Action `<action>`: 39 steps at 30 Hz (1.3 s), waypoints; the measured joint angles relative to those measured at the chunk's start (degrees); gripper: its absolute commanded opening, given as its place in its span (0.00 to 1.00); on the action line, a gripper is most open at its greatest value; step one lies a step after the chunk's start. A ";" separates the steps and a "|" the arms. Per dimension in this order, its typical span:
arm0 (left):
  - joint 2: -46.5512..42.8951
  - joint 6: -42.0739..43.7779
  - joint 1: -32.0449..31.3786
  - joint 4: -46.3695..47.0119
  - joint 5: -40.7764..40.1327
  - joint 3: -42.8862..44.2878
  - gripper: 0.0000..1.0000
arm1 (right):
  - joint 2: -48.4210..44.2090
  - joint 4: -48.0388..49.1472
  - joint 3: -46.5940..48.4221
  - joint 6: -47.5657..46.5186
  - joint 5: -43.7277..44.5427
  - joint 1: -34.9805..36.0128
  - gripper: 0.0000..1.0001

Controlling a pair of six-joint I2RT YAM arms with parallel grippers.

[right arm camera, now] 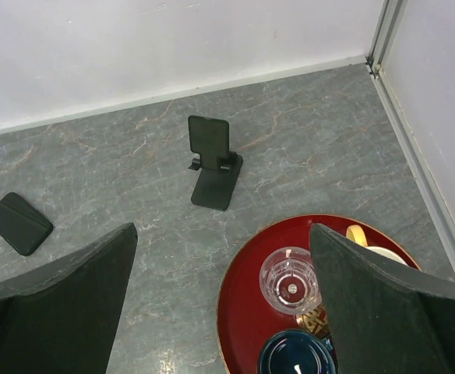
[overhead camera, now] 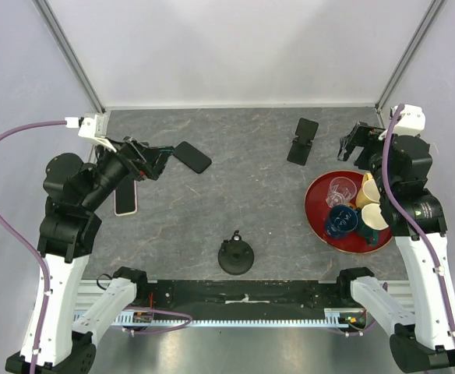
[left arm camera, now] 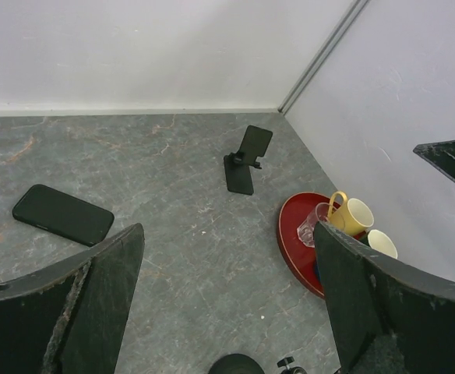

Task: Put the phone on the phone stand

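A black phone point(overhead camera: 192, 157) lies flat on the grey table at the back left; it also shows in the left wrist view point(left arm camera: 62, 213) and the right wrist view point(right arm camera: 19, 223). The black phone stand point(overhead camera: 303, 140) stands upright and empty at the back right, also seen in the wrist views point(left arm camera: 247, 160) point(right arm camera: 212, 160). My left gripper point(overhead camera: 156, 162) is open and empty, just left of the phone and above the table point(left arm camera: 227, 312). My right gripper point(overhead camera: 350, 145) is open and empty, right of the stand, over the tray's edge point(right arm camera: 223, 304).
A red round tray point(overhead camera: 315, 210) at the right holds a clear glass point(right arm camera: 290, 279), a blue cup point(right arm camera: 298, 354), a yellow mug and a dark green mug. A second phone in a pink case point(overhead camera: 126, 199) lies under the left arm. A black round mount point(overhead camera: 236, 255) sits front centre.
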 measured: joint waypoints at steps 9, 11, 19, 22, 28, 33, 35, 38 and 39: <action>-0.68 0.04 0.00 -0.04 0.76 -0.15 0.94 | 0.79 0.07 -0.90 0.39 -0.39 0.00 0.98; -0.61 0.04 0.00 -0.04 1.51 -0.15 0.94 | 0.94 0.07 -0.90 0.39 -0.61 0.00 0.98; 0.31 0.04 0.02 0.28 6.34 -0.96 0.95 | 2.47 0.09 -1.38 0.28 -3.52 0.00 0.98; 2.05 0.02 0.02 1.51 10.78 -2.67 0.94 | 4.55 0.09 -1.49 0.11 -6.58 0.00 0.98; 6.80 -0.28 0.00 2.64 15.32 -7.13 0.87 | 8.61 0.39 -4.02 0.15 -11.89 2.14 0.98; 11.96 -1.44 0.00 2.34 14.01 -10.84 0.87 | 13.05 1.68 -5.53 0.35 -12.46 9.66 0.98; 13.75 -2.14 -0.02 1.22 10.21 -11.19 0.93 | 14.38 2.27 -6.49 0.46 -12.44 12.92 0.98; 16.74 -3.06 0.07 -1.31 1.22 -11.17 0.95 | 16.39 3.34 -7.21 0.81 -12.37 17.38 0.98; 17.79 -3.15 0.17 -2.19 -1.36 -11.15 0.95 | 16.85 3.67 -7.26 0.85 -12.24 18.29 0.98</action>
